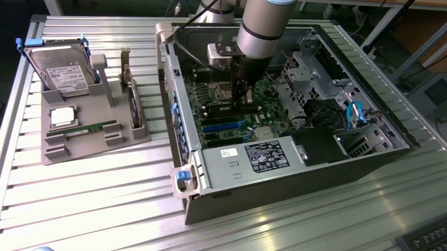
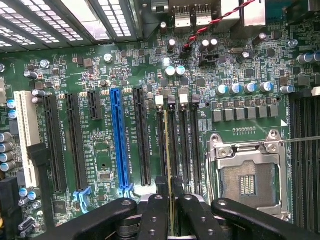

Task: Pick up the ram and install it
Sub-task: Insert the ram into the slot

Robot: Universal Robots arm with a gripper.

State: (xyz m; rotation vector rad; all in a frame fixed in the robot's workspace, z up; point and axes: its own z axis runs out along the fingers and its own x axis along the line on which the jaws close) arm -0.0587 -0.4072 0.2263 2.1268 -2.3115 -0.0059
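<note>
— Ram location: where does it sit?
— Inside the open computer case, which lies on its side on the slatted metal table. The arm reaches down into the case, above the motherboard.
— State of the gripper?
— Closed on the ram. The two black fingers clamp the stick from both sides. It stands on edge between them and appears as a thin line.
— Alignment?
— The held stick runs parallel to the black memory slots. It sits over the side of that group farthest from the processor socket. Whether its lower edge touches a slot cannot be determined.
— Items outside the case?
— A grey holder stands on the table at the exterior view's left, well apart from the gripper. It carries a hard drive standing upright, a square silver processor chip lying flat, and a thin green strip resting in a groove.
</note>
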